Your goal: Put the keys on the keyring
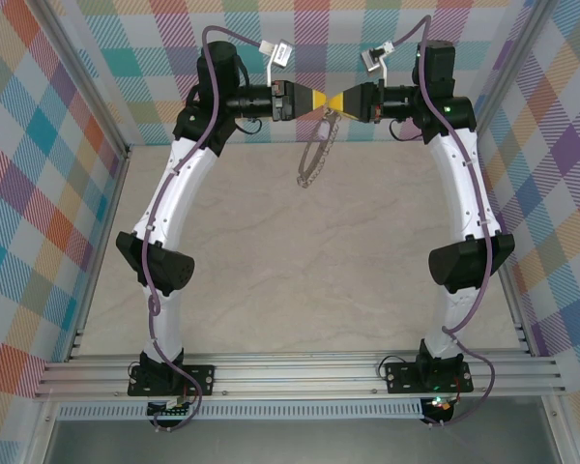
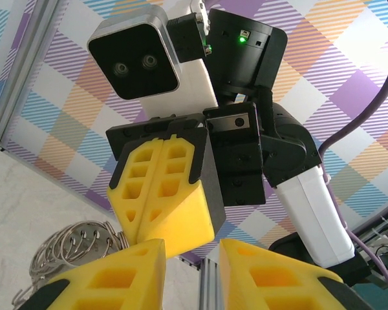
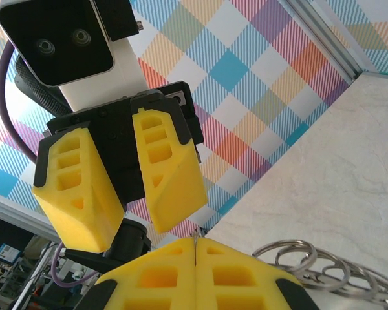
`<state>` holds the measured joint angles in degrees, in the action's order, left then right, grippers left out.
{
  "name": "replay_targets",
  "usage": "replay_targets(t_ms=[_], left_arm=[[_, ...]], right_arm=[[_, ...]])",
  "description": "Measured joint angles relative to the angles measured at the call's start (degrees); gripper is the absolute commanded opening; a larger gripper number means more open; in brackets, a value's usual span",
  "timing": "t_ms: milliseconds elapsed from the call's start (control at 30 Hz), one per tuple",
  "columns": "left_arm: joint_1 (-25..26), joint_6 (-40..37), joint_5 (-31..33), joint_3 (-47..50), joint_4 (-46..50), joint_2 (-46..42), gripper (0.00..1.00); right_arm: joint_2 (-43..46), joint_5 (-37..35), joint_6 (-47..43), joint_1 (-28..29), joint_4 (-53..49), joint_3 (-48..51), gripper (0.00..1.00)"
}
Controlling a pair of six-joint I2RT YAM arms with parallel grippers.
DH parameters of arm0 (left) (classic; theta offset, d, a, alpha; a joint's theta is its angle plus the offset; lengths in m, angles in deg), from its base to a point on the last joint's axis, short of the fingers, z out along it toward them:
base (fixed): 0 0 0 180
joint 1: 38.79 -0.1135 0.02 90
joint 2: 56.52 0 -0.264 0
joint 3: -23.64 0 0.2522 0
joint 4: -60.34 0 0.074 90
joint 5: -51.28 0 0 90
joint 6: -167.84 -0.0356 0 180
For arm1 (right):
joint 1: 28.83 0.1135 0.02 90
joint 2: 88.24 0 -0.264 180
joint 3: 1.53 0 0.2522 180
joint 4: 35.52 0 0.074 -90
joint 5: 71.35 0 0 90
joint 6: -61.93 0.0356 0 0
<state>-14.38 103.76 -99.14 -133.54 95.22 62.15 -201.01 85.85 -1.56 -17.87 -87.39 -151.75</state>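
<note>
A: How are the fingers of the left gripper (image 1: pixel 319 101) found?

B: They are seen spread apart in the left wrist view, with an open gap between the two yellow pads (image 2: pixel 110 281). Nothing is gripped between them.

A: And the right gripper (image 1: pixel 345 101)?

B: Its fingers are pressed together, seam to seam. A thin sliver is seen pinched at that seam in the right wrist view. The two grippers are set tip to tip, raised above the table (image 1: pixel 300 290) and close to the checked back wall (image 1: pixel 309 39).

A: Where is the keyring (image 1: pixel 316 150) to be found?

B: It is hung in the air from the right gripper's closed tips, drooping down and slightly toward the left arm's side — clear of the table. In the right wrist view its silvery loops (image 3: pixel 317 268) are seen bunched just beside the closed fingers.
</note>
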Motion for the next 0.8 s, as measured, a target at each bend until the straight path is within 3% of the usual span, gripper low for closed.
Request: replay_targets(t_ms=[333, 800], left_arm=[[0.2, -0.7, 0.5, 0.0, 1.3, 0.0, 0.34], [0.3, -0.6, 1.5, 0.0, 1.3, 0.5, 0.31]], right_arm=[[1.4, -0.3, 0.0, 0.0, 1.0, 0.8, 0.0], [2.1, -0.5, 0.7, 0.0, 2.4, 2.3, 0.0]])
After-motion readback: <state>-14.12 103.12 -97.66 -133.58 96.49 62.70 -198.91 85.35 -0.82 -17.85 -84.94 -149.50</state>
